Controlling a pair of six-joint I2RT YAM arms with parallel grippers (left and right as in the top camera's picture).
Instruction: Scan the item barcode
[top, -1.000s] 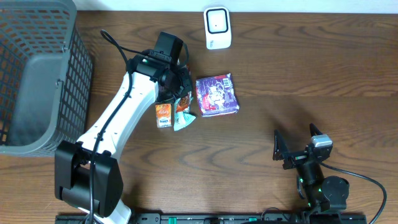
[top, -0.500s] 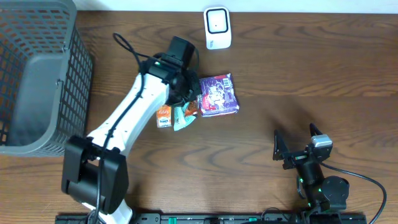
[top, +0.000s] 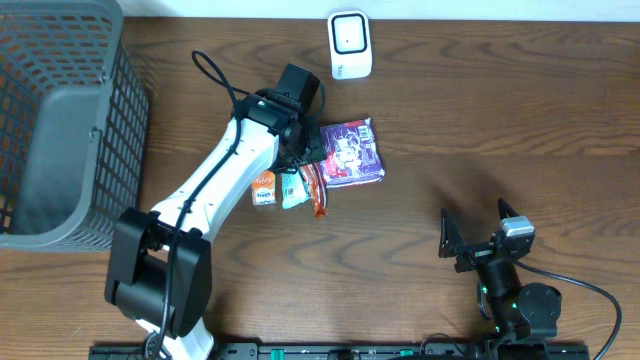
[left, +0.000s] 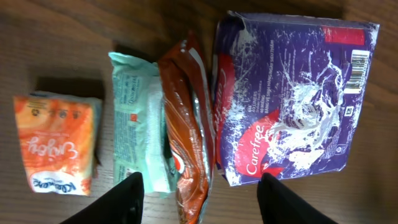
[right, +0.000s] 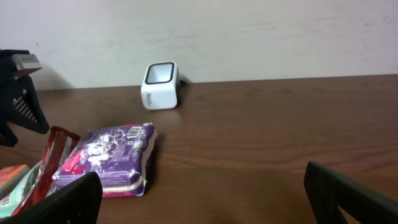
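Nearest the lower edge of the overhead view, at lower right, we find the right gripper (top: 452, 243), its fingers spread wide with nothing between them, well apart from every item on the wooden table (top: 520, 130). Up and to the left, the white left arm (top: 215, 185) slants from the bottom edge toward the frame centre, where the left gripper (left: 199, 198) hangs over a row of packets. Its wrist view shows the two dark fingers (left: 127, 200) parted at the bottom of the frame and released: the orange-red packet (left: 186, 124) lies on the table in the gap between them, clamped by neither. We read the row from left to right in that view — an orange tissue pack (left: 59, 143) lying apart, then a teal packet (left: 134, 118) touching the orange-red packet, which in turn presses against the purple package (left: 292, 93). A printed barcode (left: 357, 65) faces up at the upper right corner of the purple package. Farther off, at top centre of the overhead view, the white barcode scanner (top: 350, 44) stands near the table's far edge — beyond the purple package and apart from it. At upper left we mark a grey mesh basket (top: 125, 110), well apart from the packets.
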